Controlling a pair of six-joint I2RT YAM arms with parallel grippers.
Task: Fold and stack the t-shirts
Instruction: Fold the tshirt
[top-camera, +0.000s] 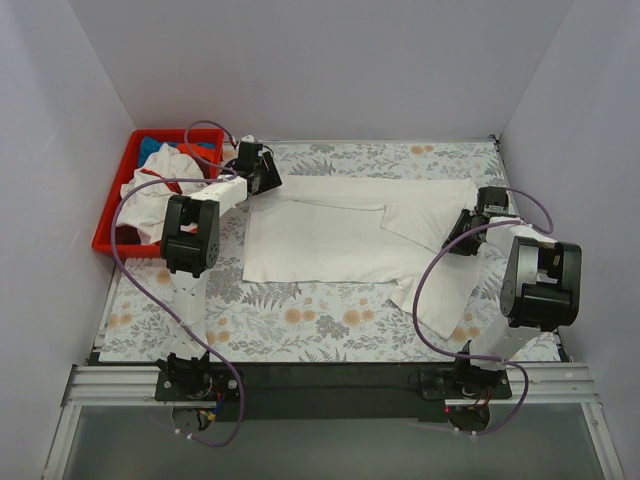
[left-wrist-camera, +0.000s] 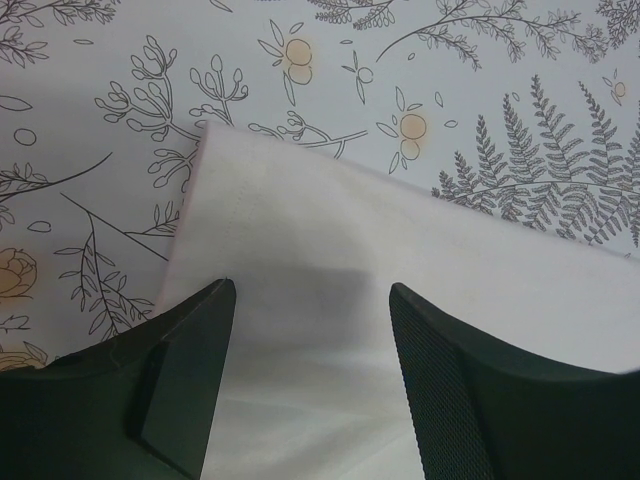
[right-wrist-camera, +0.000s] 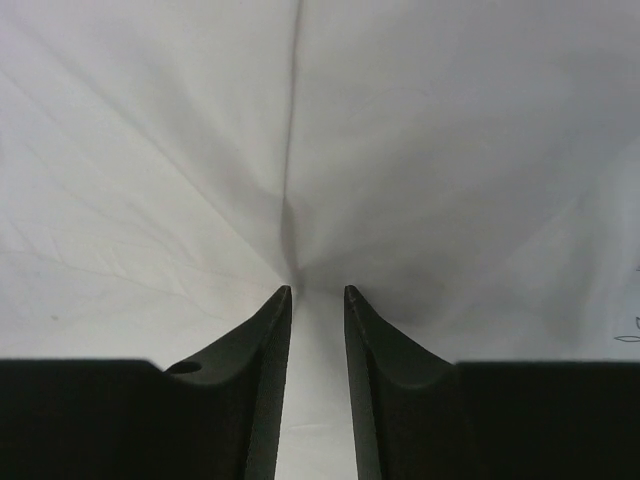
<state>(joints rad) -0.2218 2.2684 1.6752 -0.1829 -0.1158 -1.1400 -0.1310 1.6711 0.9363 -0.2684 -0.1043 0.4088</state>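
A large white t-shirt (top-camera: 340, 235) lies spread flat on the floral table covering, with one part trailing toward the front right. My left gripper (top-camera: 268, 178) is open over the shirt's far left corner; in the left wrist view its gripper (left-wrist-camera: 312, 295) stands wide apart over the white cloth (left-wrist-camera: 330, 230). My right gripper (top-camera: 455, 240) is at the shirt's right side. In the right wrist view the gripper (right-wrist-camera: 318, 292) is slightly open and opening over the white cloth (right-wrist-camera: 200, 150), with creases radiating from the tips.
A red bin (top-camera: 108, 225) stands at the far left, holding a white shirt with red trim (top-camera: 160, 185), blue cloth (top-camera: 165, 143) and orange-red cloth (top-camera: 200, 160). The floral table covering (top-camera: 300, 320) shows around the shirt. Grey walls enclose three sides.
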